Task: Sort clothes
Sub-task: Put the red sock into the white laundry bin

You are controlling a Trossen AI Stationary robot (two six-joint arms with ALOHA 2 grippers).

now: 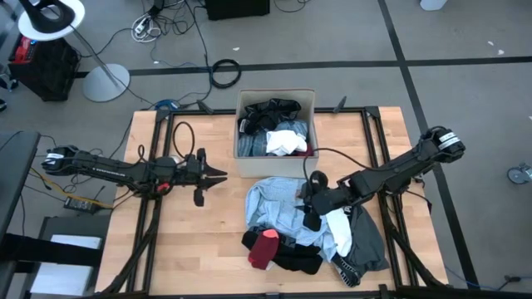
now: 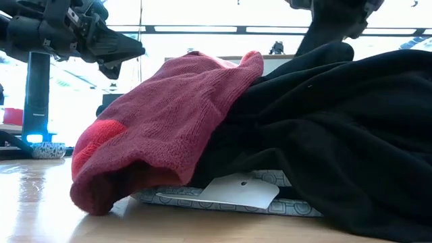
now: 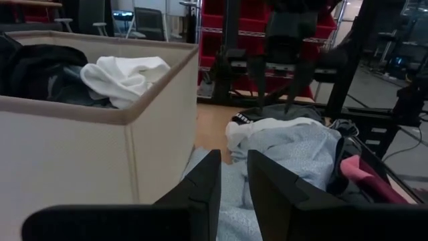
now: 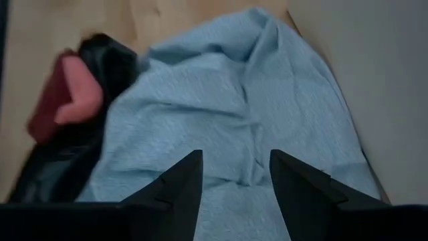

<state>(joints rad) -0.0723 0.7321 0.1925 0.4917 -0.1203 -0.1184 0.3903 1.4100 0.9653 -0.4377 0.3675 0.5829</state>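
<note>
A: Any writing or labels on the clothes (image 1: 312,224)?

B: Black waistband w/ white lettering at the pile's near-right edge, too small to read. Low view shows a white tag (image 2: 237,192) under the red piece (image 2: 162,128), looks blank.

A: Where's the pile?

B: Mid-table, just in front of the beige box (image 1: 275,133). Light blue shirt (image 4: 227,114) on top, black items and the red piece at the near edge, white one (image 1: 339,228) and grey on the right. Box has more: black, white, striped.

A: Right gripper (image 1: 309,198)?

B: Over the light blue shirt, fingers spread, nothing between them.

A: Left gripper (image 1: 218,176)?

B: Left of the box, above bare table (image 1: 179,241), pointing toward the pile. Fingers (image 3: 200,191) part-open w/ a narrow gap, holding nothing.
</note>
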